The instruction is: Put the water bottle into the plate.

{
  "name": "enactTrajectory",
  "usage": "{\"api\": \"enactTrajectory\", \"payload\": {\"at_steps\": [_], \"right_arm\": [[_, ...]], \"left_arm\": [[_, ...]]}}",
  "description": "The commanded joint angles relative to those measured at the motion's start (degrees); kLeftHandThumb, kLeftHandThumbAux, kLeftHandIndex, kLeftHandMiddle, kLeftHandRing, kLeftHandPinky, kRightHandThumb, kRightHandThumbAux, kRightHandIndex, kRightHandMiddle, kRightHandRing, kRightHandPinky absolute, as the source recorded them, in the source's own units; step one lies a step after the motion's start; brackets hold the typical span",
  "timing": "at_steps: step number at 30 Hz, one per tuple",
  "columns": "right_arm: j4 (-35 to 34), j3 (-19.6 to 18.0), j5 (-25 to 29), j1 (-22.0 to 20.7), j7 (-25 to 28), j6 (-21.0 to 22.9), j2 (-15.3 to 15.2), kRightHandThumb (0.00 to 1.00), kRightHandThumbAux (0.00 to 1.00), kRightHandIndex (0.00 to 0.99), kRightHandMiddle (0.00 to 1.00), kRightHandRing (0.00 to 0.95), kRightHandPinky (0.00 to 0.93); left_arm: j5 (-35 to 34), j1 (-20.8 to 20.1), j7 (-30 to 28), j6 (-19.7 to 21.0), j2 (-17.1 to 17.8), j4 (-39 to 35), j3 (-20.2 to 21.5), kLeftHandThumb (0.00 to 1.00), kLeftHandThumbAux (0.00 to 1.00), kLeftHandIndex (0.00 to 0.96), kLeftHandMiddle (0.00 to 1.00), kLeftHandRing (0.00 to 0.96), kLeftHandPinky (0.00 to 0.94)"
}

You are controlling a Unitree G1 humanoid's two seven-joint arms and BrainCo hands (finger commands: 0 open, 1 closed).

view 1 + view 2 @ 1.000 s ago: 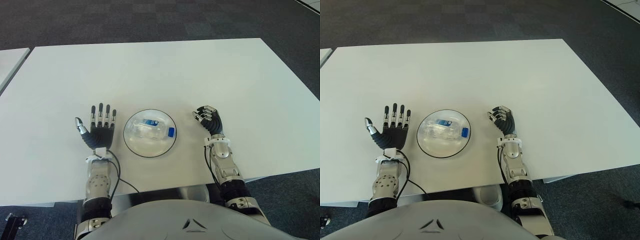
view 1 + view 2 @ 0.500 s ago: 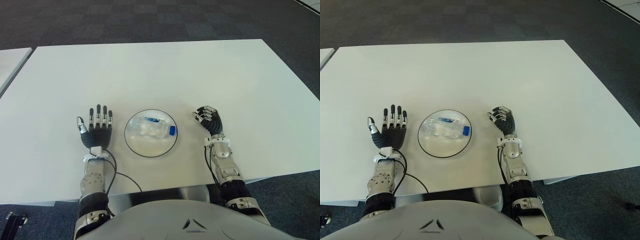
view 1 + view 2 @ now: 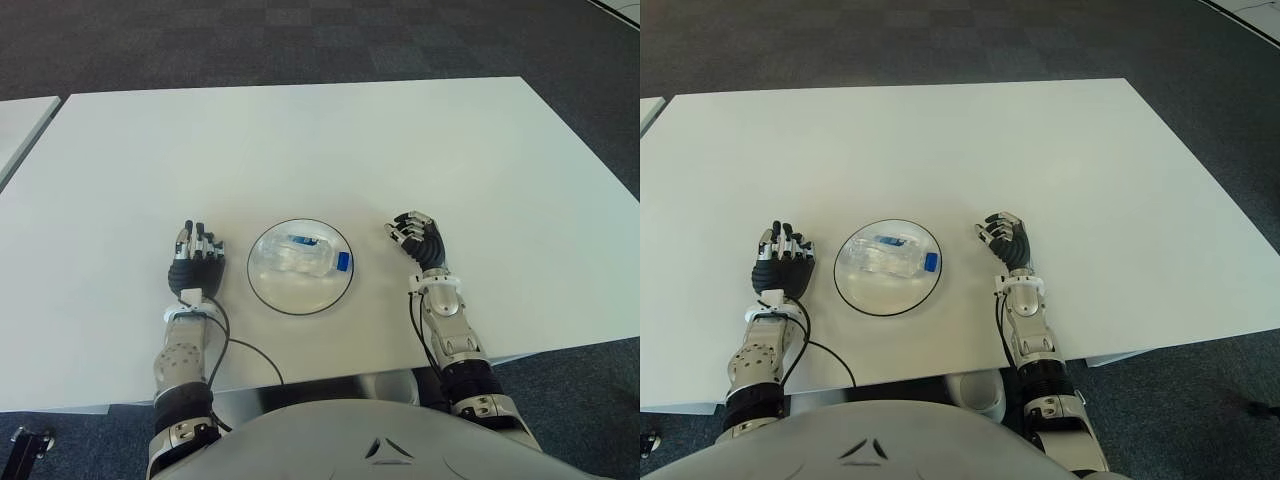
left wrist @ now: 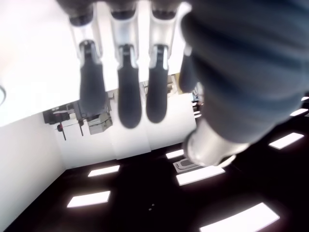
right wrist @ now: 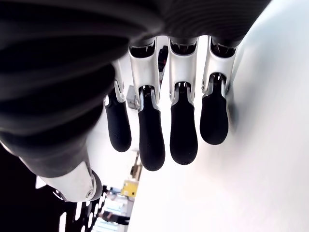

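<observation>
A clear water bottle with a blue cap and blue label lies on its side inside the round, dark-rimmed plate near the table's front edge. My left hand shows just left of the plate, apart from it, with its fingers relaxed and close together and nothing in them. To the right of the plate is my right hand, also apart from it. Its fingers are loosely bent and hold nothing.
The white table stretches wide behind the plate and to both sides. A black cable runs from my left wrist over the front edge. A second white surface shows at the far left, with dark carpet beyond.
My left hand's spread fingers have come together into a relaxed pose. The bottle, the plate and my right hand have not moved.
</observation>
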Motion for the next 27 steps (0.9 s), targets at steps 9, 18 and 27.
{"api": "enactTrajectory", "payload": {"at_steps": [9, 18, 27], "right_arm": [[-0.3, 0.2, 0.0, 0.7, 0.1, 1.0, 0.3, 0.704, 0.730, 0.429, 0.587, 0.615, 0.632], [-0.2, 0.3, 0.0, 0.8, 0.2, 0.0, 0.2, 0.704, 0.730, 0.429, 0.588, 0.613, 0.634], [-0.5, 0.3, -0.1, 1.0, 0.2, -0.1, 0.2, 0.704, 0.730, 0.429, 0.594, 0.620, 0.641]], "left_arm": [[29.8, 4.7, 11.2, -12.1, -1.0, -6.3, -11.1, 0.702, 0.714, 0.434, 0.740, 0.776, 0.827], [52.4, 6.3, 15.4, -18.8, 4.2, -4.1, -19.5, 0.712, 0.711, 0.440, 0.830, 0.844, 0.859], [58.3, 6.8, 16.8, -19.0, 3.7, -4.8, -20.9, 0.711, 0.711, 0.441, 0.841, 0.840, 0.837]]}}
